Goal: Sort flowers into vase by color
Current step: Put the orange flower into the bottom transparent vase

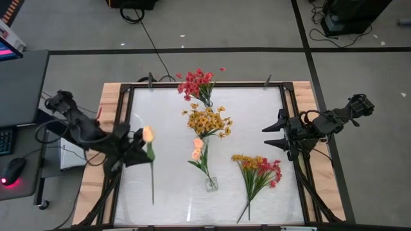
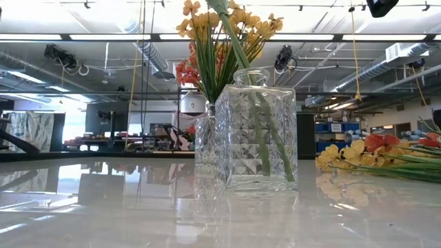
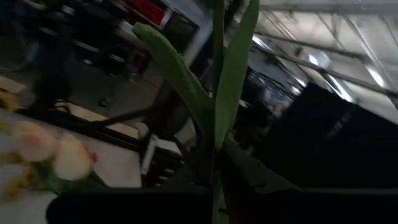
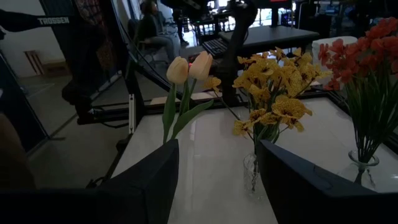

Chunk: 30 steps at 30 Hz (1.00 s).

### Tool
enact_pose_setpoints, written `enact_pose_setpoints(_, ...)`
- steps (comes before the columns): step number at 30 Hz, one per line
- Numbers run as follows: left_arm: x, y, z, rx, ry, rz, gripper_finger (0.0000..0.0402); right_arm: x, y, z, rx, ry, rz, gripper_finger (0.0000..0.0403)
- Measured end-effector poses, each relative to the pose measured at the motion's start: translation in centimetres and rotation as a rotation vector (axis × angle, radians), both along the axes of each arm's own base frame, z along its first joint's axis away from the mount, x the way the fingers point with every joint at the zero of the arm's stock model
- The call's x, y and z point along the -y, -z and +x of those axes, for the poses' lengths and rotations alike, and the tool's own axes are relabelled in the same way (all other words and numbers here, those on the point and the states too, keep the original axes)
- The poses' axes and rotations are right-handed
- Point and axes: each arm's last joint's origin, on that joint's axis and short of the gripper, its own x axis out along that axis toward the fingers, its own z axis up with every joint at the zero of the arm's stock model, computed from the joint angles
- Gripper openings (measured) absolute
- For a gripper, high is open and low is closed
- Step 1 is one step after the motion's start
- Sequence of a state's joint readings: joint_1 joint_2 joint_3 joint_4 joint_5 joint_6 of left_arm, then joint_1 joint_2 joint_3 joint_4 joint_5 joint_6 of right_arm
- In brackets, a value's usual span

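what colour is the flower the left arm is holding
Pale peach, a tulip-like bud on a green stem, shown best in the high view.

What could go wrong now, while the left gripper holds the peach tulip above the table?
1. The left gripper is shut on the thin stem of the peach tulip; the long stem hangs free and might swing or slip.
2. The square vase already holds two peach tulips; a new stem could catch on them or miss the narrow mouth.
3. The loose bunch lies close to that vase and might be brushed.
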State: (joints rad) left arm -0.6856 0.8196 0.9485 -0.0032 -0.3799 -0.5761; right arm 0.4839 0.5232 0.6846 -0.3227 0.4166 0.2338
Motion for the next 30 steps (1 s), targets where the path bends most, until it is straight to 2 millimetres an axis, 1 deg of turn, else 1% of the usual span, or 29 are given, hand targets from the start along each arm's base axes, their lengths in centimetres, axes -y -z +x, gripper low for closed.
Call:
enact_pose_setpoints(3,1.0,0.2,-0.4,0.014,0.050,0.068,0.0019,0.0,0.0,0.0,0.000,0.000,0.000,0.0225)
enact_pose_setpoints(7,2.2,0.7,-0.2,0.029,0.080,0.215,0.0019,0.0,0.0,0.0,0.000,0.000,0.000,0.0225)
enact_pose_setpoints(13,3.7,1.9,1.1,0.055,0.076,0.460,0.0019,0.0,0.0,0.0,0.000,0.000,0.000,0.0225)
enact_pose_setpoints(23,6.3,3.2,3.9,0.123,0.057,0.589,0.0018,0.0,0.0,0.0,0.000,0.001,0.000,0.0225)
enact_pose_setpoints(30,7.5,4.5,6.4,0.153,0.012,0.671,0.0018,0.0,0.0,0.0,0.000,0.000,0.000,0.0225)
